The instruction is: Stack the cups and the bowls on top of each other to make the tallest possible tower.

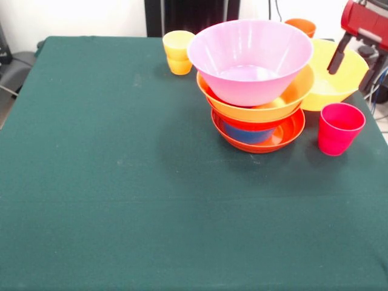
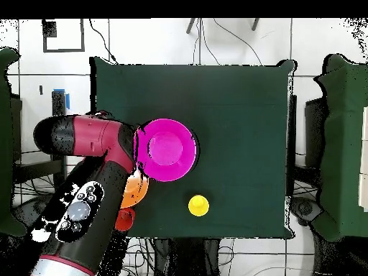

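The tower stands at mid-table: a shallow red-orange bowl (image 1: 285,134) lowest, a blue bowl (image 1: 245,133) in it, a large orange bowl (image 1: 267,109) above, and the pink bowl (image 1: 250,57) on top. From overhead the pink bowl (image 2: 170,149) hides the rest. A large yellow bowl (image 1: 345,82) sits on the cloth right of the tower. My gripper (image 1: 336,59) comes in at the top right edge and reaches down over this bowl's inside. A red-pink cup (image 1: 339,127) stands in front of the yellow bowl. A yellow cup (image 1: 177,43) stands at the far left; an orange cup (image 1: 301,26) stands behind the tower.
The red arm (image 2: 90,140) lies across the table's left side in the overhead view and hides part of an orange-yellow bowl (image 2: 136,190). The yellow cup (image 2: 198,205) shows near the robot's edge. The green cloth (image 1: 121,182) covers the table.
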